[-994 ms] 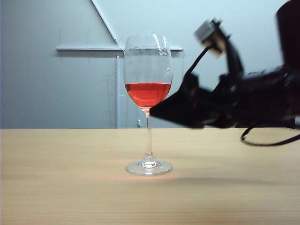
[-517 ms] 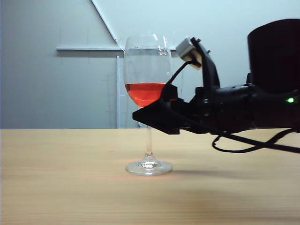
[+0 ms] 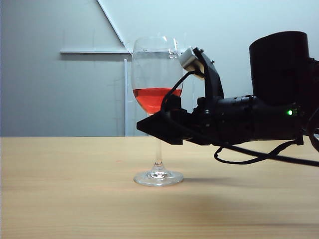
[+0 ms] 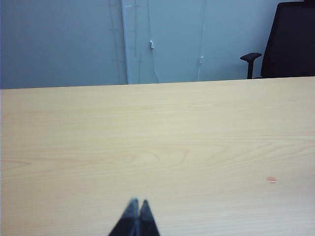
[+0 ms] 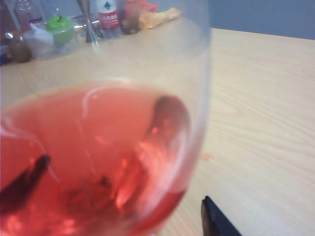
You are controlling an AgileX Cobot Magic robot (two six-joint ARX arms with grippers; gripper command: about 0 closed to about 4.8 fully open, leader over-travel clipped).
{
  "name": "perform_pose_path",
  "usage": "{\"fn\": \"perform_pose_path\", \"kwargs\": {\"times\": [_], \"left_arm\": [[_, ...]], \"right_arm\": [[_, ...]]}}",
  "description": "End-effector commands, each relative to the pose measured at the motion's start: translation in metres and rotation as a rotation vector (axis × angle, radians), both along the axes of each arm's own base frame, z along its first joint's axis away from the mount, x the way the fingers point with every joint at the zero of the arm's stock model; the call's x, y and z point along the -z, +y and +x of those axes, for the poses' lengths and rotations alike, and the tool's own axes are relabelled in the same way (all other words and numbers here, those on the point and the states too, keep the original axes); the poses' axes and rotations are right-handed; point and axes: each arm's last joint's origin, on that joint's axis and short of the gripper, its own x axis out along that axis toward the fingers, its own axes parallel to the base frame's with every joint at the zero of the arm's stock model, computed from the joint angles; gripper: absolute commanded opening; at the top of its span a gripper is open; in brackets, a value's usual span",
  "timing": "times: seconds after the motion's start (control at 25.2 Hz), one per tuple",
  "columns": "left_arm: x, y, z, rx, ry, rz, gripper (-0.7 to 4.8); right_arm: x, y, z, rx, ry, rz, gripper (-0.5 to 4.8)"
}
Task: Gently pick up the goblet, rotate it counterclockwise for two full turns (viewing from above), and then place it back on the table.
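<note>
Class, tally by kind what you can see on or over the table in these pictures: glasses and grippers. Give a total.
Goblet: 1
Grippers: 2, left gripper and right gripper
Total: 3, over one table

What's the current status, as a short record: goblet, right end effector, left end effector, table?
goblet: upright on the table, red liquid in the bowl, foot flat
right end effector: at the goblet's stem just under the bowl, fingers either side, not yet closed; contact unclear
left end effector: shut, low over bare table, away from the goblet
table: light wood; far-edge clutter in the right wrist view
</note>
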Motion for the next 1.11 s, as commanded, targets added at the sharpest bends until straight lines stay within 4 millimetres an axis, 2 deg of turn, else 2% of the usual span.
{"fn": "perform_pose_path", "kwargs": {"times": [0.04, 0.12, 0.16, 0.36, 0.52, 0.56, 0.79, 0.91, 1.03, 1.11], "left_arm": [[-0.002, 0.0002, -0.0001, -0.003, -0.014, -0.002, -0.05], [-0.0021, 0.0002, -0.0002, -0.003, -0.014, -0.002, -0.05], [-0.002, 0.0002, -0.0001, -0.003, -0.014, -0.002, -0.05], [-0.002, 0.0002, -0.0002, -0.003, -0.014, -0.002, -0.05], [-0.002, 0.0002, -0.0002, -0.004, -0.014, -0.002, -0.05], [-0.002, 0.0003, -0.0002, -0.004, -0.014, -0.002, -0.05], [-0.002, 0.0003, -0.0001, -0.004, -0.014, -0.002, -0.05], [-0.002, 0.0003, -0.0001, -0.004, -0.014, -0.002, -0.05], [-0.002, 0.0003, -0.0002, -0.004, -0.014, -0.002, -0.05], [-0.002, 0.0003, -0.0002, -0.004, -0.014, -0.002, -0.05]], "right_arm": [[-0.0021, 0.0021, 0.0007, -0.004, -0.018, 0.013, 3.04], [-0.0008, 0.0023, 0.0008, -0.005, -0.015, 0.011, 3.03], [0.0011, 0.0023, 0.0008, -0.005, -0.011, 0.009, 2.75], [0.0033, 0.0038, 0.001, -0.008, -0.022, 0.016, 2.44], [0.0024, 0.0053, 0.0032, -0.008, -0.028, 0.02, 2.36], [0.0017, 0.0058, 0.004, -0.006, -0.032, 0.022, 2.2], [0.0003, 0.0065, 0.0051, -0.006, -0.039, 0.027, 2.19], [-0.0002, 0.0066, 0.0053, -0.006, -0.044, 0.029, 2.06], [-0.0004, 0.0067, 0.0054, -0.005, -0.045, 0.03, 1.66], [-0.0004, 0.0067, 0.0054, -0.006, -0.045, 0.03, 1.65]]}}
